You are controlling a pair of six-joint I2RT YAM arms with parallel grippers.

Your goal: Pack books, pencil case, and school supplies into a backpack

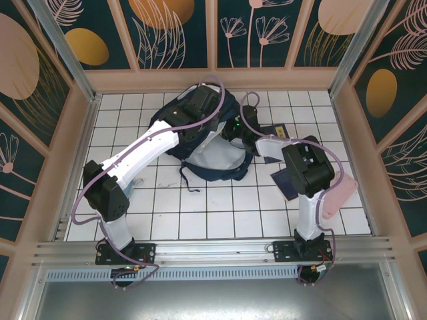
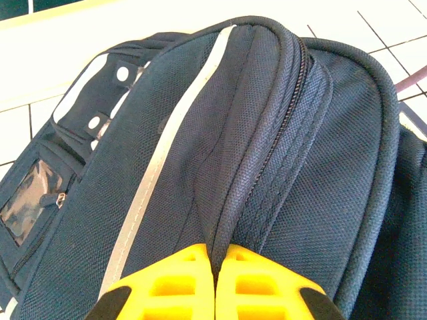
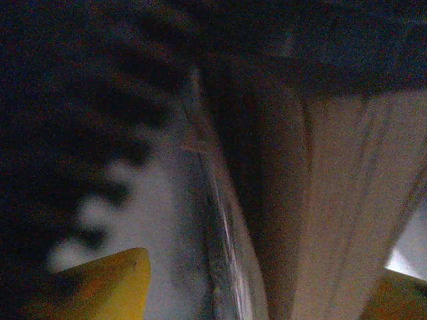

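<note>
The work surface is a white tiled table [image 1: 200,213] with dark grid lines. An aluminium rail [image 1: 213,252] runs along the lower edge. Dark teal wall panels [image 1: 177,33] with plant prints in tan frames enclose it.

The backpack [image 1: 212,160] lies at upper centre. Its clear label window [image 2: 27,200] is too blurred to read.

The left gripper [image 2: 215,257] has its yellow fingers pressed together, pinching a backpack seam beside the zipper [image 2: 280,127].

The right gripper [image 3: 263,267] has its fingers spread on either side of a book [image 3: 340,200] page edge. A second navy book [image 1: 285,181] lies right of centre.
</note>
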